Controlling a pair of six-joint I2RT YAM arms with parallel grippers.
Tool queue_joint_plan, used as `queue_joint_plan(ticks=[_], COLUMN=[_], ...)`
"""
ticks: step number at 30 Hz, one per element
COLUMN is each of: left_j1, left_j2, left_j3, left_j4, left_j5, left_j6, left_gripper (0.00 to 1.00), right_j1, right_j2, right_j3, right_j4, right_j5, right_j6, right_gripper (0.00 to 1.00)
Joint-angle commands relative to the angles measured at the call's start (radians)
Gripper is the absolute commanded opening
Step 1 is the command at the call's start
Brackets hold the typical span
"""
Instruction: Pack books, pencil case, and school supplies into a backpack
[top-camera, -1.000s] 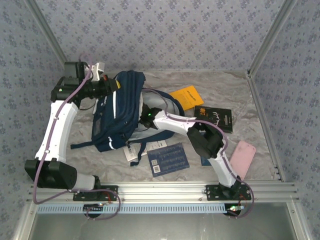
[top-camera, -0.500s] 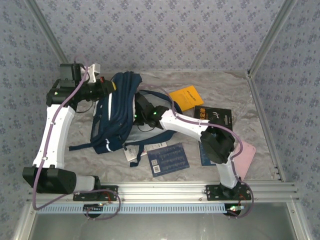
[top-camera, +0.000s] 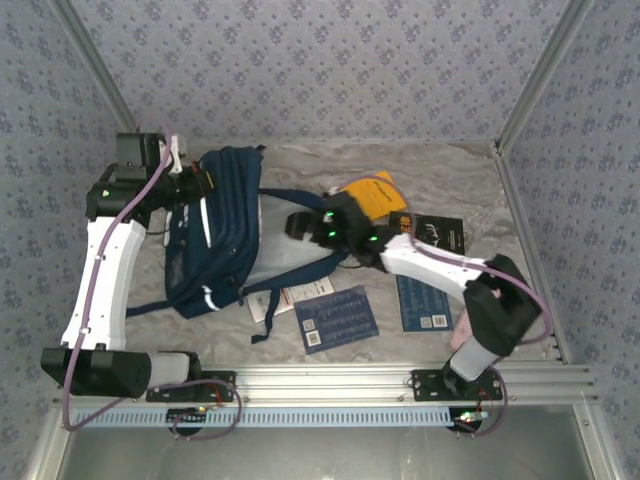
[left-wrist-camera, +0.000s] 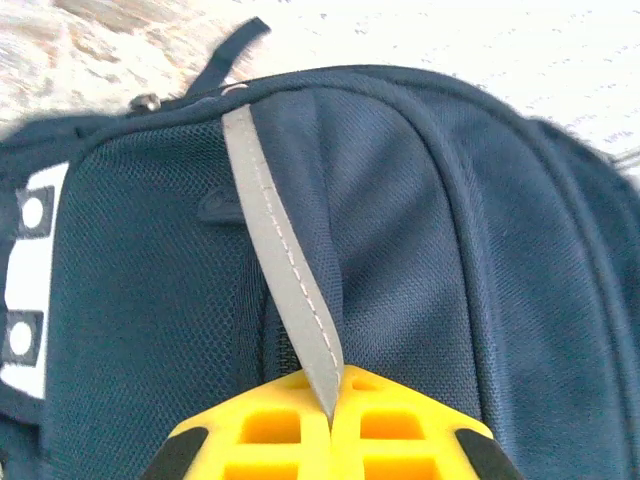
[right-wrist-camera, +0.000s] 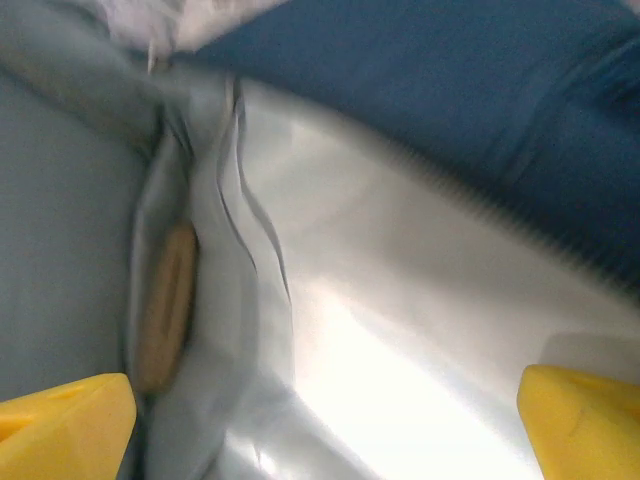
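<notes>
The navy backpack (top-camera: 215, 235) lies at the left with its pale lining (top-camera: 285, 262) showing at the mouth. My left gripper (top-camera: 195, 185) is shut on the grey reflective strip (left-wrist-camera: 275, 260) at the backpack's (left-wrist-camera: 470, 250) top; the yellow fingers (left-wrist-camera: 400, 420) meet on it. My right gripper (top-camera: 298, 222) hangs open at the mouth, its jaws wide over the lining (right-wrist-camera: 400, 330). A tan pencil case (right-wrist-camera: 165, 300) sits in a fold of the lining. On the table lie an orange book (top-camera: 375, 192), a black book (top-camera: 435, 232) and two dark blue books (top-camera: 335, 318) (top-camera: 423, 302). A white packet (top-camera: 290, 297) lies by the backpack's lower edge.
A pink pouch (top-camera: 462, 335) lies at the right, partly under my right arm's elbow (top-camera: 505, 305). Loose backpack straps (top-camera: 265, 315) trail toward the near rail (top-camera: 330, 378). Patterned walls close in the back and both sides.
My left gripper has pulled the backpack's top to the left. My right arm's elbow has swung out to the right, the gripper has drawn back to the mouth, and the second blue book is uncovered.
</notes>
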Motion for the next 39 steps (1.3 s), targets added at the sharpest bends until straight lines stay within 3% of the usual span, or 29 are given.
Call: queue_joint_plan(ticks=[1, 3, 6, 13, 19, 25, 29, 32, 39], left_j1=[0.008, 0.007, 0.008, 0.01, 0.01, 0.014, 0.023, 0.043, 0.06], left_j2=[-0.019, 0.001, 0.017, 0.024, 0.046, 0.058, 0.086, 0.086, 0.052], left_j3=[0.072, 0.083, 0.071, 0.032, 0.023, 0.014, 0.036, 0.02, -0.071], left_j4=[0.026, 0.02, 0.026, 0.084, 0.143, 0.148, 0.108, 0.101, 0.127], left_j5=[-0.178, -0.234, -0.313, -0.335, -0.197, -0.24, -0.329, -0.387, -0.289], left_j6=[0.047, 0.055, 0.047, 0.044, 0.017, 0.005, 0.011, -0.002, -0.066], left_gripper=[0.0, 0.0, 0.0, 0.0, 0.0, 0.0, 0.0, 0.0, 0.0], right_j1=[-0.072, -0.037, -0.037, -0.077, -0.069, -0.031, 0.055, 0.063, -0.031], right_j2=[-0.078, -0.127, -0.182, -0.206, -0.194, -0.083, -0.021, -0.03, -0.078], right_j3=[0.012, 0.06, 0.041, 0.017, -0.011, 0.096, 0.301, 0.33, 0.252], right_j4=[0.015, -0.152, -0.244, -0.308, -0.109, 0.041, -0.146, -0.134, -0.354], right_j5=[-0.081, 0.002, 0.022, -0.116, -0.249, -0.42, -0.318, -0.368, -0.255], right_j6=[-0.075, -0.245, -0.365, -0.355, -0.259, -0.153, -0.239, -0.277, -0.359], right_gripper=[1.0, 1.0, 1.0, 1.0, 1.0, 1.0, 1.0, 1.0, 0.88])
